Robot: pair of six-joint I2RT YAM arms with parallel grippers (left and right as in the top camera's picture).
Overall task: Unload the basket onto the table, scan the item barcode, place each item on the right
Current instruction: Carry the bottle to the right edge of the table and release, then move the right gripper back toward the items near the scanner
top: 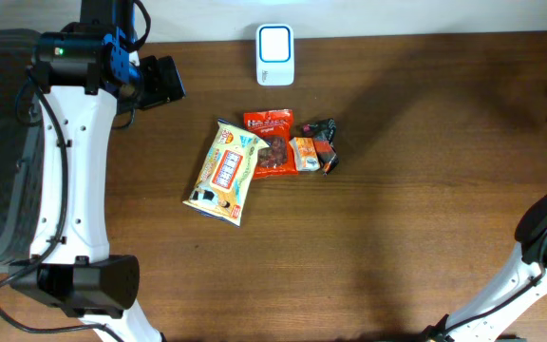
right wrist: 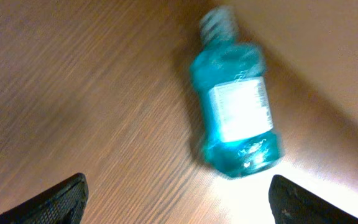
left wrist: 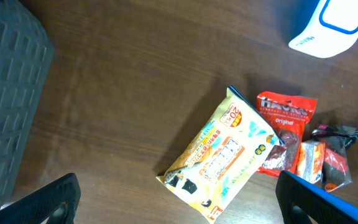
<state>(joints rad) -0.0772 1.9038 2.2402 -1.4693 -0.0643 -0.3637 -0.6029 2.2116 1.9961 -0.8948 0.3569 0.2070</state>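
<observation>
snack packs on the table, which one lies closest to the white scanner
The red pack, directly below the white scanner in the overhead view. The yellow pack lies further off to the left, and the small orange pack and the dark pack further right.

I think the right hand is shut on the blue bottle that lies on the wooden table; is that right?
Not quite. The right hand is open, its fingers spread wide and clear of the blue bottle. The bottle does lie on the wooden table, untouched. The right wrist view shows this.
</observation>
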